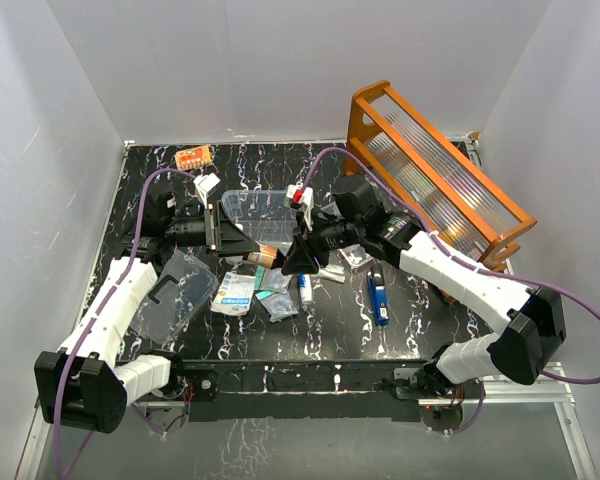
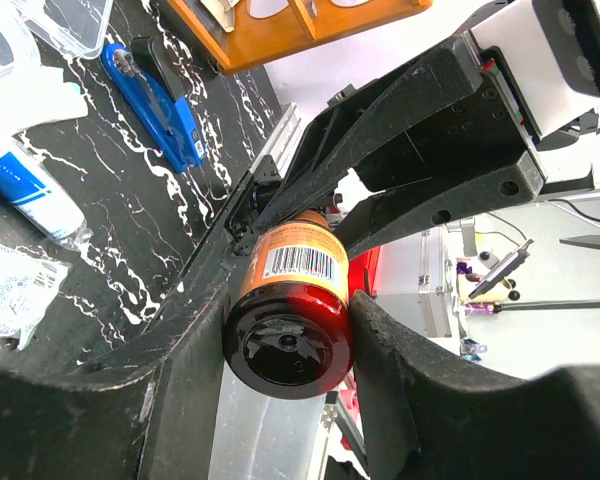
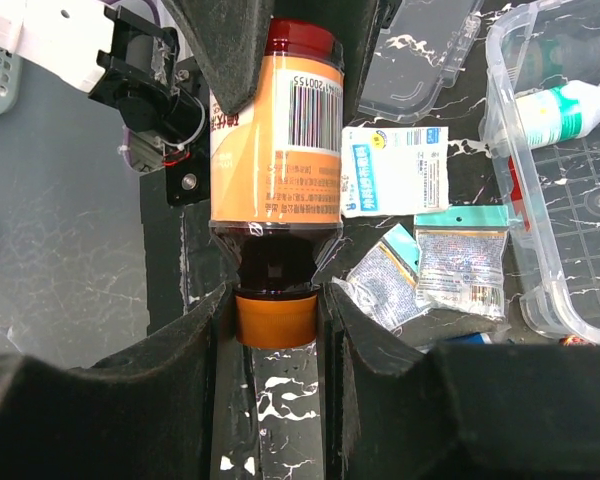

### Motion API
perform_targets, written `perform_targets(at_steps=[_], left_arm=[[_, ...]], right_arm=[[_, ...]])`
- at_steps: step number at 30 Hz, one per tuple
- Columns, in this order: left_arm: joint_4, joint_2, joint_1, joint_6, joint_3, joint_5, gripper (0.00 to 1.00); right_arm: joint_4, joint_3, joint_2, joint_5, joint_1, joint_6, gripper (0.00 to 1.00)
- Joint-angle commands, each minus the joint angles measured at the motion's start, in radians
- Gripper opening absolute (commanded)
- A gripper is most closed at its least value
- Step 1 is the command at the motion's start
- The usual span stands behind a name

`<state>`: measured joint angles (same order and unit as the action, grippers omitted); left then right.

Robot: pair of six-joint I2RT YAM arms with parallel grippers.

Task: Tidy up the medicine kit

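The medicine kit (image 1: pixel 248 208) is a clear, thin-walled box sitting open just above the centre of the top view. It looks light and stiff, likely to skid on the glossy desk (image 1: pixel 310 345), and is best taken by a side wall or rim. A white tube (image 3: pixel 565 103) with a green end already lies inside it. Its clear lid (image 1: pixel 175 290), with a dark handle, rests flat towards the lower left, and that handle is the obvious place to grasp it. Just below the box, a brown bottle (image 3: pixel 275 150) with an orange label and barcode hangs level in the air between both arms. It looks rigid, smooth and round, so probably slippery, and safest pinched across the body or cap. The right claw (image 3: pixel 275 312) is clamped on its orange cap. The left claw (image 2: pixel 298 285) has both fingers against the base end. Under the bottle, sachets (image 1: pixel 235 293) lie loose. An orange rack (image 1: pixel 435 175) stands at the upper right.
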<state>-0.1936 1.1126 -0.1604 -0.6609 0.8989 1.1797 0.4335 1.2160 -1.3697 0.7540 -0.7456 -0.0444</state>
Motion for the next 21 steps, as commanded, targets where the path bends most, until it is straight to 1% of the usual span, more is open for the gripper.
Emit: perform_targets(at_steps=[1,3,5,6,7,9,10,12,13,16,18,19,21], left_arm=[[0.003,-0.009,-0.002,-0.022,-0.011,0.05,0.25],[0.041,-0.013,-0.002,-0.05,-0.018,0.063,0.17],[0.059,-0.017,-0.002,-0.061,-0.02,0.063,0.13],[0.068,-0.017,-0.002,-0.068,-0.02,0.062,0.13],[0.075,-0.02,-0.002,-0.072,-0.018,0.055,0.12],[0.091,-0.027,-0.002,-0.081,-0.014,0.028,0.1],[0.111,-0.031,-0.002,-0.089,-0.014,0.018,0.1],[0.18,-0.047,-0.002,-0.103,-0.017,-0.006,0.09],[0.228,-0.063,-0.001,-0.127,-0.023,-0.024,0.09],[0.385,-0.076,-0.002,-0.206,-0.036,-0.082,0.09],[0.461,-0.076,-0.002,-0.245,-0.034,-0.157,0.09],[0.489,-0.076,-0.001,-0.259,-0.029,-0.192,0.09],[0.534,-0.076,-0.001,-0.279,-0.016,-0.274,0.09]], right_arm=[[-0.062,0.069,0.007,0.006,0.001,-0.018,0.0],[-0.066,0.071,0.009,-0.001,0.002,-0.016,0.0],[-0.069,0.069,0.013,-0.023,0.002,-0.007,0.01],[-0.072,0.069,0.016,-0.044,0.002,0.003,0.06],[-0.072,0.069,0.018,-0.065,0.002,0.011,0.14],[-0.074,0.061,0.033,-0.116,0.002,0.032,0.43],[-0.097,0.044,0.048,-0.152,0.002,0.053,0.55],[-0.147,0.018,0.087,-0.215,0.005,0.093,0.66],[-0.157,0.021,0.105,-0.232,0.007,0.109,0.7],[-0.178,0.05,0.147,-0.247,0.008,0.144,0.75],[-0.21,0.06,0.172,-0.275,0.009,0.178,0.77],[-0.226,0.063,0.186,-0.298,0.008,0.195,0.77],[-0.283,0.06,0.213,-0.4,0.008,0.266,0.78]])
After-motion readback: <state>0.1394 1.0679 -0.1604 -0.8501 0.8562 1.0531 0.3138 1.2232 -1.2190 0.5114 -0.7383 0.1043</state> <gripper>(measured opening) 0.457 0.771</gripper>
